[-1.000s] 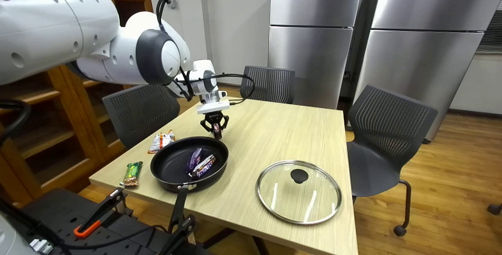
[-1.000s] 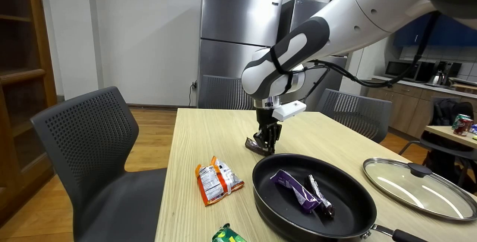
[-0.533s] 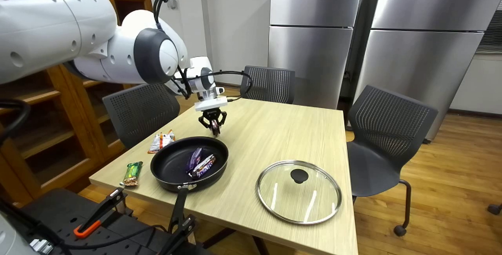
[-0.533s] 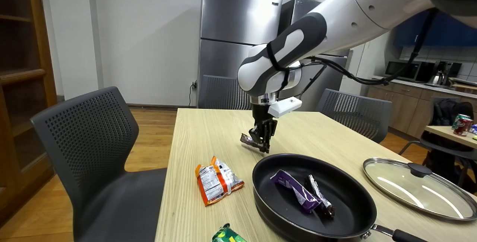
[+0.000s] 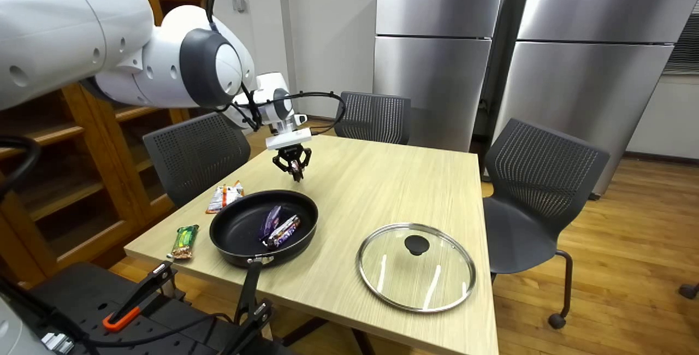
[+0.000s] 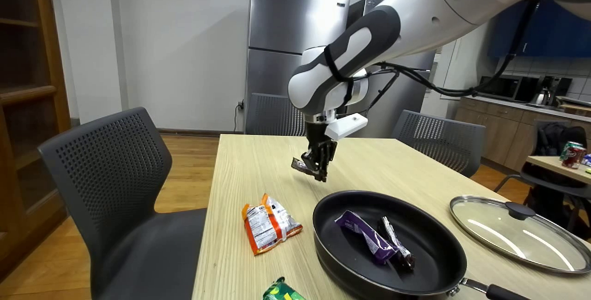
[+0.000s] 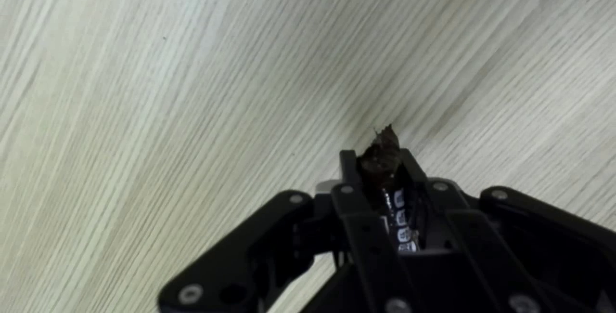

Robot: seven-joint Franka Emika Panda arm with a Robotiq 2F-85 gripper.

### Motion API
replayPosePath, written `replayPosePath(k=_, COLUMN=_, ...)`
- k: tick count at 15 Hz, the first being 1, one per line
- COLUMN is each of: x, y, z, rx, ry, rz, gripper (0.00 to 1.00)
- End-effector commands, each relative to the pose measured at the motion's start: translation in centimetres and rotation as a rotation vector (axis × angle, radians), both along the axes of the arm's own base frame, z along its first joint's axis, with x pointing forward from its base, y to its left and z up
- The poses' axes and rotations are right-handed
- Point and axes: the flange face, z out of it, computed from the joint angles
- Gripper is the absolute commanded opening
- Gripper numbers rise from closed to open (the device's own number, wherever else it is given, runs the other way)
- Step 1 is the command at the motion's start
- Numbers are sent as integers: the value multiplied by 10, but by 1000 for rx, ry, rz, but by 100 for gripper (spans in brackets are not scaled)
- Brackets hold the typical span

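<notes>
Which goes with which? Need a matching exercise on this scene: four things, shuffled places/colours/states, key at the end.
Things
1. dark-wrapped bar
2. frying pan
3. glass lid
4. snack bag

Places, colours, states
A. flat on the table, black knob facing up
B. pinched in the gripper
C. white and orange
D. has two wrapped bars lying inside

Pairs: 1-B, 2-D, 3-A, 4-C

Dark wrapped bar [image 7: 384,171] tight between the jaws
</notes>
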Motion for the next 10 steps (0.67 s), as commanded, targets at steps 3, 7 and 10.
replayPosePath(k=3, x=-20, y=7, z=15, rx=-54, ry=19, rz=-7, gripper=6)
replayPosePath(k=7, x=-38, y=6, z=17, rx=-73, ry=2, rz=-28, gripper=6)
replayPosePath(k=10, x=-51, y=4, z=22, rx=-74, ry=-31, rz=-54, gripper=6)
